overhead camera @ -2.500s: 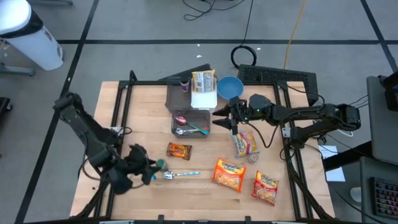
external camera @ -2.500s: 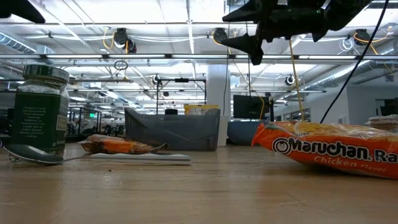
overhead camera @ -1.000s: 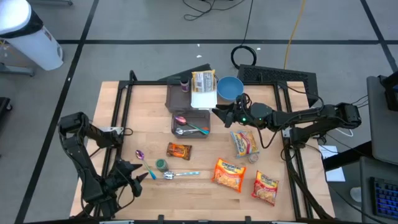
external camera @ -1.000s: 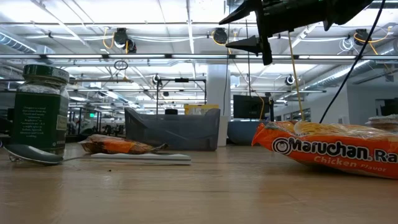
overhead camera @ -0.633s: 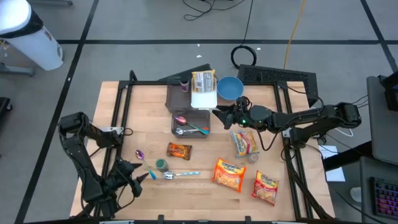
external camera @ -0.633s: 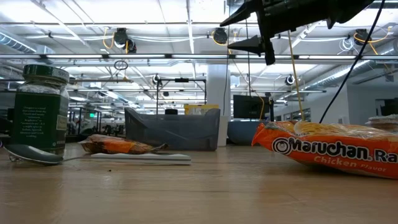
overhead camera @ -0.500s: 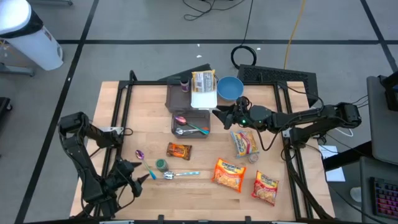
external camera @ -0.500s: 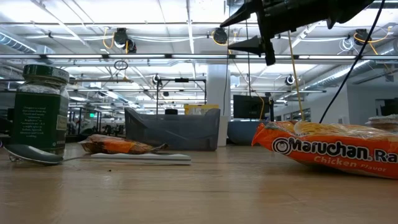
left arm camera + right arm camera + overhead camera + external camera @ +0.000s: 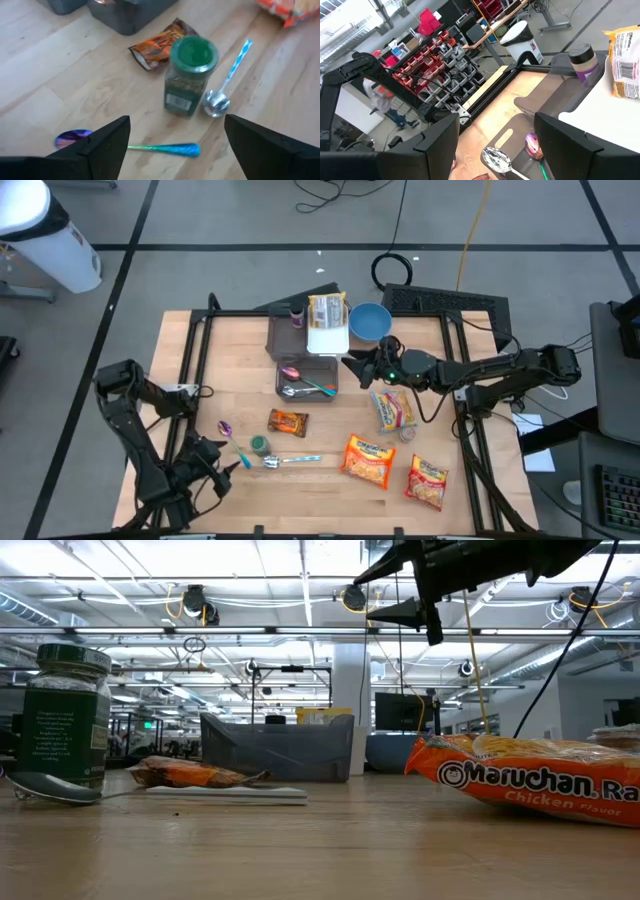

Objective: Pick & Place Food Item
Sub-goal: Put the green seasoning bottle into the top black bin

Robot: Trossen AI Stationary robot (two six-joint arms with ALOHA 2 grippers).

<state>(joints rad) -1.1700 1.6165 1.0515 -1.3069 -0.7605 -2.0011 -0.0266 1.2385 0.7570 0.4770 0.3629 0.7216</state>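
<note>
Two orange ramen packets (image 9: pixel 369 459) (image 9: pixel 428 480), a third packet (image 9: pixel 394 411) and a brown snack wrapper (image 9: pixel 287 422) lie flat on the wooden table. A green-lidded jar (image 9: pixel 190 75) stands upright beside a blue-handled spoon (image 9: pixel 227 75) and a purple spoon (image 9: pixel 130 145). My left gripper (image 9: pixel 228 460) hovers open at the near left, pointing slantwise down at the jar from a short way off. My right gripper (image 9: pixel 358 365) hangs open and level, high above the table (image 9: pixel 372 595), by the right edge of the small grey bin (image 9: pixel 307 377).
The small bin holds spoons (image 9: pixel 496 159). Behind it stand a larger grey bin (image 9: pixel 290 330), a white tray (image 9: pixel 327 338) bearing a packet (image 9: pixel 328 310), and a blue bowl (image 9: pixel 370 320). A black frame (image 9: pixel 200 330) rims the table. Bare wood lies left of the bins.
Over the last second my left arm has shifted slightly, my right arm has kept its place and nothing on the table has moved. Before that, my left arm drew back from the jar toward the near left corner, and my right gripper shifted a little over the bin.
</note>
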